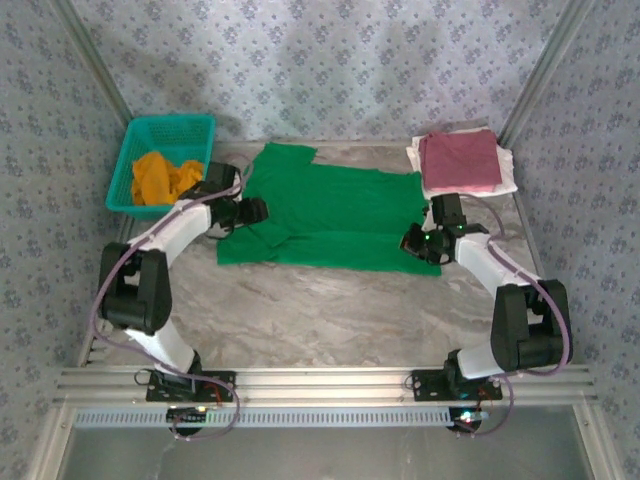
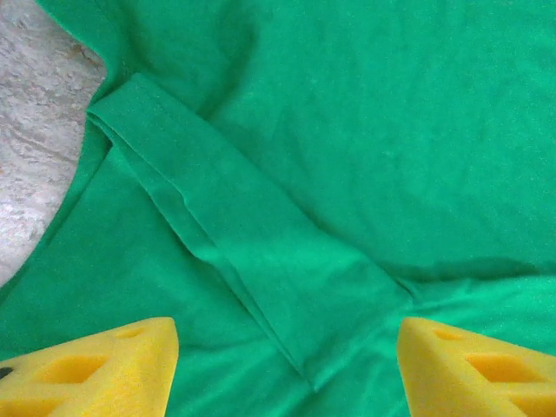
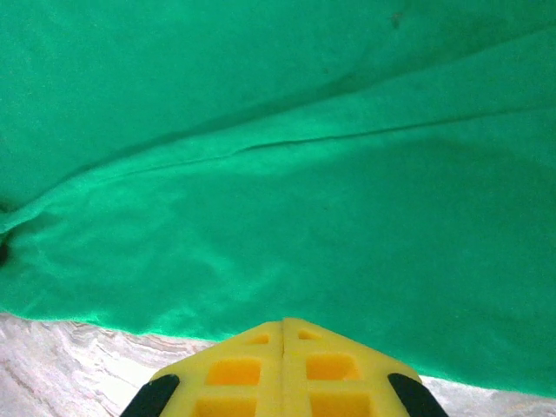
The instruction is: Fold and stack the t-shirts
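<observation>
A bright green t-shirt (image 1: 330,215) lies spread across the middle of the table, its left sleeve folded in over the body. My left gripper (image 1: 258,212) hovers open over that side; in the left wrist view the yellow fingers (image 2: 104,369) stand wide apart above the folded sleeve band (image 2: 217,226), with my left gripper (image 2: 287,339) holding nothing. My right gripper (image 1: 413,242) sits at the shirt's right near corner. In the right wrist view, my right gripper (image 3: 283,323) is pressed shut at the hem of the green t-shirt (image 3: 261,174).
A teal mesh basket (image 1: 170,122) at the back left holds a crumpled orange t-shirt (image 1: 160,178). A folded maroon-pink t-shirt (image 1: 458,162) lies on a white one (image 1: 506,184) at the back right. Bare marble table (image 1: 330,310) lies in front of the green shirt.
</observation>
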